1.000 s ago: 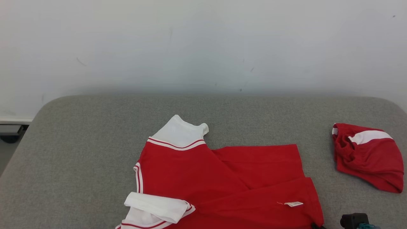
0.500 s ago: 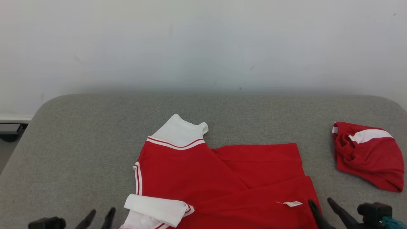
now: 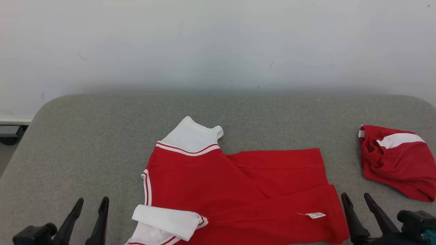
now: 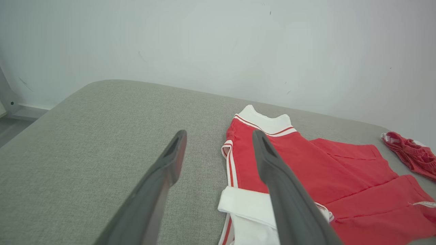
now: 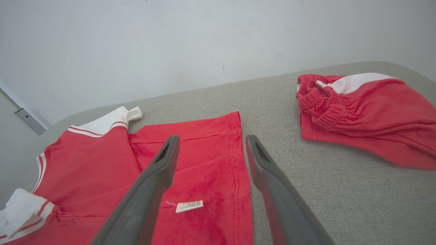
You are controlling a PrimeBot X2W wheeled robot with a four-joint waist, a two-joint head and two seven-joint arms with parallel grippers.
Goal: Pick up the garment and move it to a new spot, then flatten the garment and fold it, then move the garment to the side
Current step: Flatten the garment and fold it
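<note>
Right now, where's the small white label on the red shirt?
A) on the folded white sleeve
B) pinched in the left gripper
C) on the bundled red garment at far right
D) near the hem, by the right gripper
D: the label lies on the red shirt near its hem, next to the open right gripper.

Grey surface (image 3: 85,136) bare left of jersey (image 3: 211,183) — red shorts (image 3: 395,163) obstruct right.

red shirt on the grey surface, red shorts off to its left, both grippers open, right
No: the head view shows the red shorts right of the red shirt. The shirt lies on the grey surface, with left gripper and right gripper open.
</note>
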